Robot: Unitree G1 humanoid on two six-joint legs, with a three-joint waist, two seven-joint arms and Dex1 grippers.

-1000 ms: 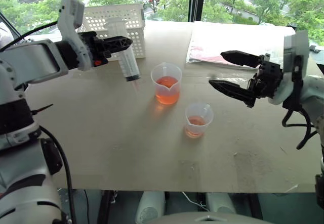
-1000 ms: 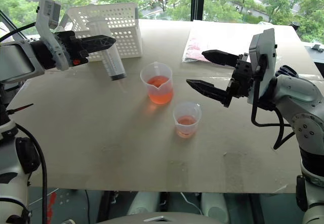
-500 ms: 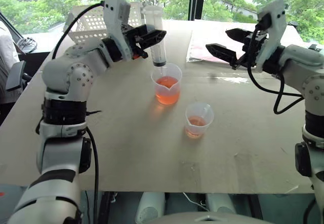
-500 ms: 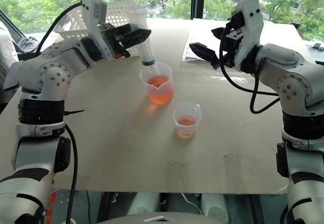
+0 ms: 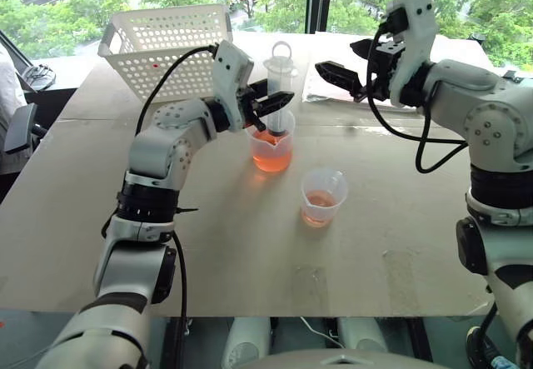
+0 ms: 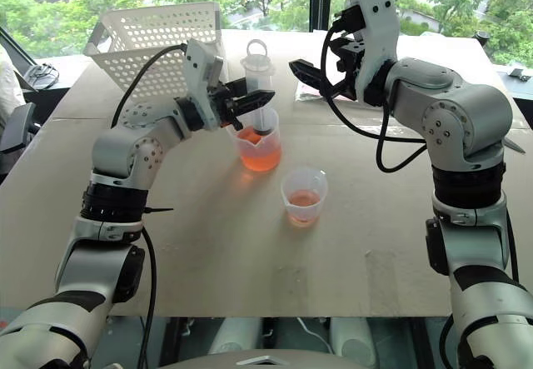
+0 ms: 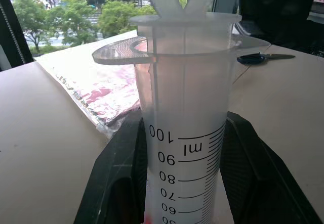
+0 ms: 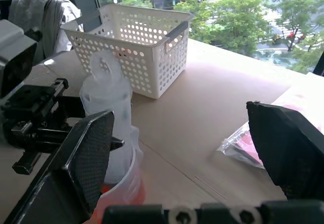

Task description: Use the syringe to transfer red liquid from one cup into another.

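Left eye view is showing the left gripper clamping the syringe upright in the larger cup, while the right gripper, jaws apart, is hanging beside its plunger.

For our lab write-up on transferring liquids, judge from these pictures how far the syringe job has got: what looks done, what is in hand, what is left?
Done: the left claw is shut on the syringe, standing upright with its nozzle down in the larger cup of red liquid.
In hand: the open right claw hovers near the plunger top, apparently about to pull it.
Left: drawing liquid, then emptying it into the smaller cup.
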